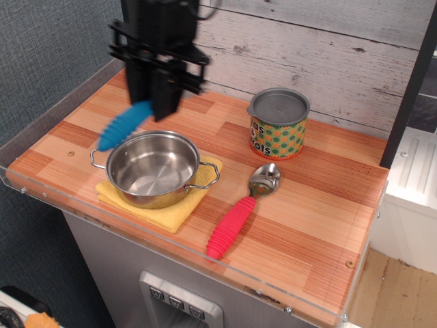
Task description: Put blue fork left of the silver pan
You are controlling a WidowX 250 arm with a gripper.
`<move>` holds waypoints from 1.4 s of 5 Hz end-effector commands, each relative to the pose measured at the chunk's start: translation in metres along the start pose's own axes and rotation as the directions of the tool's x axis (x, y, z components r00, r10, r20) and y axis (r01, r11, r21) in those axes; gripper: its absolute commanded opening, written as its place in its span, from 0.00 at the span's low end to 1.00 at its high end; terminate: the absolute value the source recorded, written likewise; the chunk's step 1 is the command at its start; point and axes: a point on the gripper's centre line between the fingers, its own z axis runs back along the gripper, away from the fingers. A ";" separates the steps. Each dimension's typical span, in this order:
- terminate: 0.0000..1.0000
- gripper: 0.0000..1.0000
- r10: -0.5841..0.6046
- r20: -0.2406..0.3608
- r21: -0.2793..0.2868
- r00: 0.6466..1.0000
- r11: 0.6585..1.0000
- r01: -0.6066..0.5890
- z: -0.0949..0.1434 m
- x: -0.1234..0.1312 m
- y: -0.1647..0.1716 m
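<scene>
The fork [124, 126] hangs tilted in the air, handle down and to the left, over the pan's [151, 168] far-left rim, its tines hidden in the gripper [153, 102], whose fingers are clamped on it. The pan sits on a yellow cloth [167, 212]. Right of it lie a red spoon [239, 215] and, farther back, a can [278, 124].

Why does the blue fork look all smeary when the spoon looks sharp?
In observation.image, the fork and the gripper holding it are streaked with motion blur; the spoon, pan and can are crisp, and the pan's steel shows bright glare.
</scene>
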 end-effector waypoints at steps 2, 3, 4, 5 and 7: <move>0.00 0.00 -0.109 0.050 0.060 0.993 0.993 0.106 -0.007 0.014 0.067; 0.00 0.00 -0.130 0.076 0.052 0.989 0.991 0.126 -0.021 0.018 0.082; 0.00 0.00 -0.164 0.141 0.038 0.976 0.986 0.160 -0.035 0.021 0.094; 0.00 0.00 -0.168 0.148 0.070 0.975 0.985 0.159 -0.049 0.022 0.099; 0.00 0.00 -0.077 0.183 0.066 0.980 0.996 0.066 -0.069 0.021 0.110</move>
